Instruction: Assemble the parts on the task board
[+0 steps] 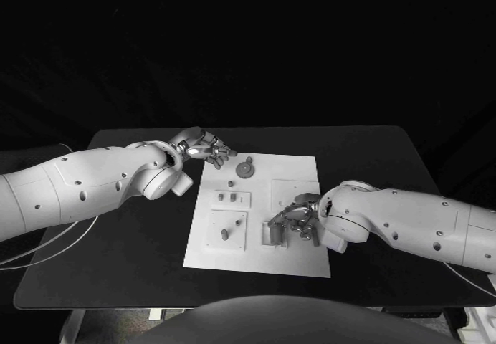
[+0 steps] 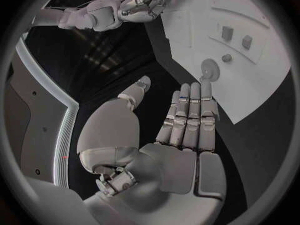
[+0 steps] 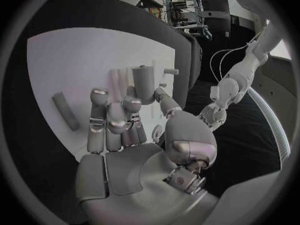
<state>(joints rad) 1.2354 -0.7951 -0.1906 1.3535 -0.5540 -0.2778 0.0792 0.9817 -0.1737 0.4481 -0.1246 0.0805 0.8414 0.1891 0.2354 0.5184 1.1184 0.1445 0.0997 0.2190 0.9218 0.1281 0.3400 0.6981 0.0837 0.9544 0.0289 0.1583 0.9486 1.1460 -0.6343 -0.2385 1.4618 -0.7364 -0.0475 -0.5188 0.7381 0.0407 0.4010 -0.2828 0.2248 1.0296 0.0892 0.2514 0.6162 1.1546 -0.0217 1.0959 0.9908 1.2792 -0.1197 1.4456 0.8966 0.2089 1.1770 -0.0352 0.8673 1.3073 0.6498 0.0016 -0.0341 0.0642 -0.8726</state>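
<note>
We are looking down at a flat white task board lying mid-table, with small grey parts: a round disc near its far edge. Our silver left hand is hovering there, fingers straight, holding nothing. Our right hand is curling round an upright cylinder; whether it is gripping it, we cannot tell.

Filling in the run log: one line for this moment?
left hand: open, at task board far edge | right hand: fingers by upright parts, grasp unclear

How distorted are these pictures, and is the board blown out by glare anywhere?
Head view: straight edges, task board evenly lit. Left wrist view: fisheye bends the board's edge, left hand sharp. Right wrist view: board bright but unglared behind the right hand.
</note>
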